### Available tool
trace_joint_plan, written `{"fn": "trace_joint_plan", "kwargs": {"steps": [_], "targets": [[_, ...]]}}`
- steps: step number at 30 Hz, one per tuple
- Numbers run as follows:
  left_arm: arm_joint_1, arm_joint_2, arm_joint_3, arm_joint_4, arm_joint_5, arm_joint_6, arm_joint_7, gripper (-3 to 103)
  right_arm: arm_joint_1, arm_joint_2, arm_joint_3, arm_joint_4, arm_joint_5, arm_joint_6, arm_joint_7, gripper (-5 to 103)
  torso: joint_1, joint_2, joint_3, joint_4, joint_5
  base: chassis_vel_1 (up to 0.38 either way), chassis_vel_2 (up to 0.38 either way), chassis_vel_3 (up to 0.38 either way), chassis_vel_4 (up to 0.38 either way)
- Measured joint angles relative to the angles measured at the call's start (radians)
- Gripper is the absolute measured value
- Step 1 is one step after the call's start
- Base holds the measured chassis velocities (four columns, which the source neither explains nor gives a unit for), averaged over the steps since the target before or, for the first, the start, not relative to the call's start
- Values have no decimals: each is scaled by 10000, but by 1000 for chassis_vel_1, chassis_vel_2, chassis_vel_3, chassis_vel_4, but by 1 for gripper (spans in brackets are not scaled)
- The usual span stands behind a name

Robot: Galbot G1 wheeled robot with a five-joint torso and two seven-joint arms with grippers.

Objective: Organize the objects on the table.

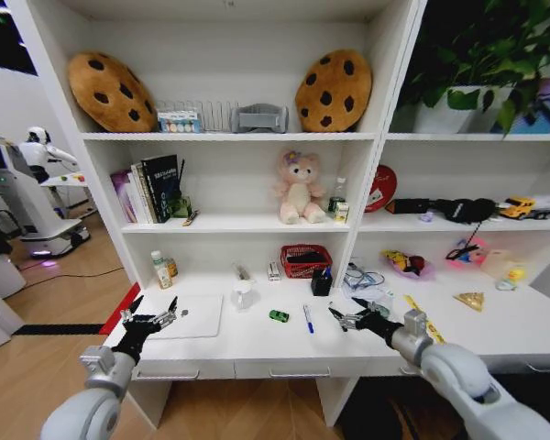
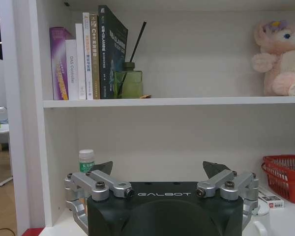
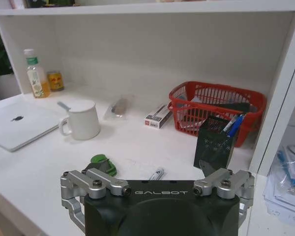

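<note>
On the white table [image 1: 257, 344] lie a silver laptop [image 1: 191, 316], a tiny green toy car [image 1: 279, 315] and a blue pen [image 1: 308, 318]. My left gripper [image 1: 151, 316] hovers open over the laptop's left edge, holding nothing. My right gripper [image 1: 350, 317] is open just right of the pen, above the table, also holding nothing. In the right wrist view the right gripper [image 3: 155, 173] faces the toy car [image 3: 102, 163], the pen [image 3: 156, 173] and the laptop [image 3: 19, 123]. In the left wrist view the left gripper [image 2: 158, 169] points at the shelving, with a small bottle [image 2: 86, 160] behind it.
A white mug [image 1: 244, 293], a black pen holder [image 1: 322, 282], a red basket [image 1: 305, 260] and a small bottle [image 1: 161, 269] stand toward the back of the table. A yellow ruler [image 1: 412, 304] lies beside my right arm. Shelves above hold books [image 1: 151, 188], a teddy bear [image 1: 299, 188] and cookie cushions [image 1: 110, 92].
</note>
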Motion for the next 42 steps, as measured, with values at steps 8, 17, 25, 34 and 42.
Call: {"fn": "trace_joint_plan", "kwargs": {"steps": [8,17,25,34,42], "targets": [[0,0,0,-1,0,0,-1,100,2576,-1248,-2390,-1190,-167,-52,-1396,100,-1,1,-1,1,-6,0,0,0,0],[0,0,-1,-2,0,3,-3,100,6981,-671,-7189,-2819,529,-969,-1451,100,0,1,0,4,-7,0,0,0,0],[0,0,0,-2,0,3,-7,100,8981,-133,-9730,-3849,436,-1227,-1719,100,0,0,-1,-3,-5,0,0,0,0],[0,0,0,-2,0,3,-9,100,11815,1171,-12715,-5344,-798,-864,-2171,100,0,0,-1,1,-7,0,0,0,0],[0,0,-1,-2,0,3,-5,100,12325,1978,-13466,-6041,-645,-918,-2170,100,-2,1,-1,0,-6,0,0,0,0]]}}
